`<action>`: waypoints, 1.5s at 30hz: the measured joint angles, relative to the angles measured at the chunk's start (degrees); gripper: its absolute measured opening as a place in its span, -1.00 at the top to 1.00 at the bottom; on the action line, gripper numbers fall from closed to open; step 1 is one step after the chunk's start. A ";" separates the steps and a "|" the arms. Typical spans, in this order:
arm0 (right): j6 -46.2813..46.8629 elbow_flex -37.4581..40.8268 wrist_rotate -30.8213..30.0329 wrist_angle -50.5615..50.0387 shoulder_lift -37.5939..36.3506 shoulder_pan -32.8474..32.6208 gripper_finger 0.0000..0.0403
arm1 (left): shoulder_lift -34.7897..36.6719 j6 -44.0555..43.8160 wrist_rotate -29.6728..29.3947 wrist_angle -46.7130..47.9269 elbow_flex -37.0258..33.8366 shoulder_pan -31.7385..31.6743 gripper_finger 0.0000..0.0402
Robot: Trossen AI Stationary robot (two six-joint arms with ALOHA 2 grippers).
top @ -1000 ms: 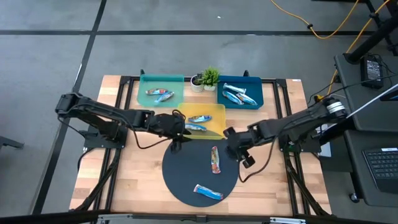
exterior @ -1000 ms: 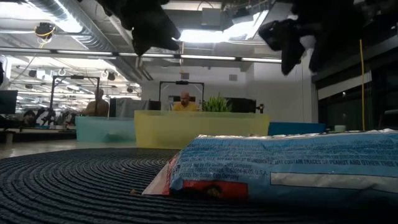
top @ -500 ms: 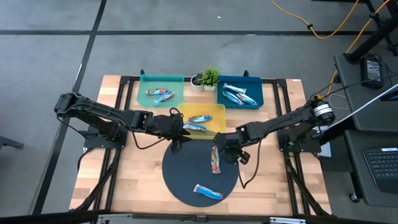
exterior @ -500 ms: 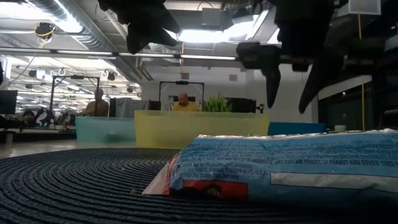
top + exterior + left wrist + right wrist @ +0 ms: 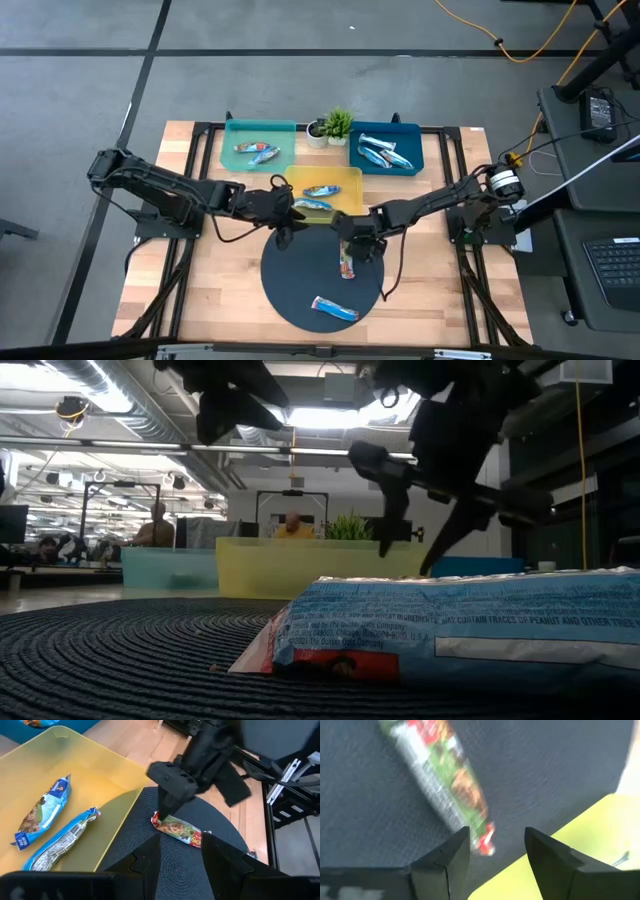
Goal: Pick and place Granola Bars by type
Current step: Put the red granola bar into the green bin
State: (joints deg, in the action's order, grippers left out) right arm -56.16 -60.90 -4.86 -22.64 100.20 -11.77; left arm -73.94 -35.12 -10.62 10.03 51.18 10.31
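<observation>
Reaching in over the wooden counter [image 5: 210, 290] toward the round dark mat [image 5: 300, 285], with three trays beyond: yellow tray [image 5: 348, 182] nearest, teal tray [image 5: 232, 140] and blue tray [image 5: 408, 135] farther back.

Right gripper [image 5: 350, 238] low over the mat's far edge, fingers [image 5: 547, 857] parted, nothing between them. Red-green bar [image 5: 440, 785] just ahead of the fingertips, its red end [image 5: 485, 840] close beside one finger, not yet between the two. Long axis of bar slanting across the gap.

Left gripper [image 5: 283, 208] hanging at the mat's rim beside the yellow tray, fingers partly apart, empty; judged to be waiting.

Step in hand, as judged: closing on the red-green bar on the mat.

To do it well:
- Shift forward so the bar's middle, not its crimped end, sits between the fingers.
- Turn the wrist so the fingers cross the bar's narrow width.
- Come down until the tips brush the woven mat, then close; foil is slick and thin, so a high pinch likely slips off.
- Lift straight before travelling; yellow tray wall close beside the fingers.

Other Granola Bars: one blue bar [image 5: 334, 309] on the mat's near side, well apart from both grippers; two bars [image 5: 50, 832] in the yellow tray; more in the teal and blue trays. Small plant [image 5: 337, 124] between the back trays.

Destination tray for this type: cannot tell.
</observation>
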 joint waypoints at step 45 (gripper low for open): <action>-1.44 -0.22 -0.03 1.34 4.24 -0.50 -0.20 | -0.02 -0.15 -2.94 -1.70 0.00 0.85 0.36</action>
State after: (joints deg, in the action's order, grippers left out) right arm -57.60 -61.12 -4.89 -21.30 104.44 -12.27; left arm -73.95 -35.27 -13.56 8.33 51.18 11.16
